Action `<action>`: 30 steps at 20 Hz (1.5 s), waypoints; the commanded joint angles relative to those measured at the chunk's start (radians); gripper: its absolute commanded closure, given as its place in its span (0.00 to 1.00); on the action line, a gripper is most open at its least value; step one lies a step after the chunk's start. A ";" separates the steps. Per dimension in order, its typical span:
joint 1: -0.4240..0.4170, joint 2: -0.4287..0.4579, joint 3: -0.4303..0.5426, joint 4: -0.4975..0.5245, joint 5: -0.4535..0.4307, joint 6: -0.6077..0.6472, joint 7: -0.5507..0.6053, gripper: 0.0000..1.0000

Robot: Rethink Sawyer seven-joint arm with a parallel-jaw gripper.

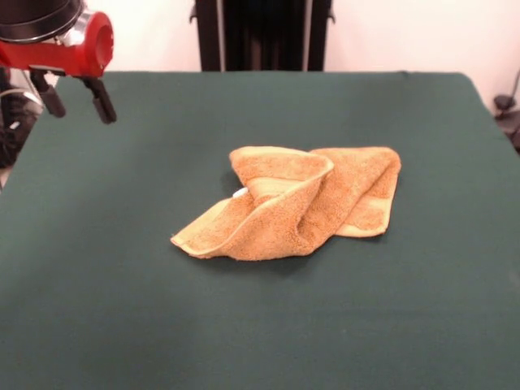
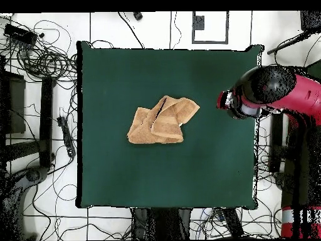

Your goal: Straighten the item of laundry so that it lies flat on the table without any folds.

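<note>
The item of laundry (image 1: 292, 207) is a golden-tan towel, crumpled and folded over itself in the middle of the green table (image 1: 122, 292). A raised fold runs across its centre, and a small white tag (image 1: 240, 193) peeks out on its left side. From overhead the towel (image 2: 163, 120) lies slightly above the centre of the table (image 2: 125, 176). My gripper (image 1: 75, 97) hangs open and empty over the far left corner of the table in the front view, well away from the towel. The red and black arm (image 2: 263, 94) covers it from overhead.
A black pedestal (image 1: 260, 32) stands behind the table's far edge. Cables (image 2: 44, 59) and dark stands (image 2: 47, 119) lie on the floor around the table. Some dark equipment (image 1: 508, 110) sits beyond the right edge.
</note>
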 commanded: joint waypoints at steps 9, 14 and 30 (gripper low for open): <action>0.073 -0.007 0.063 0.040 -0.018 0.070 -0.123 0.00; 0.111 -0.015 0.053 0.073 -0.007 0.033 -0.047 0.00; 0.203 -0.033 0.014 0.166 0.008 -0.090 0.069 0.00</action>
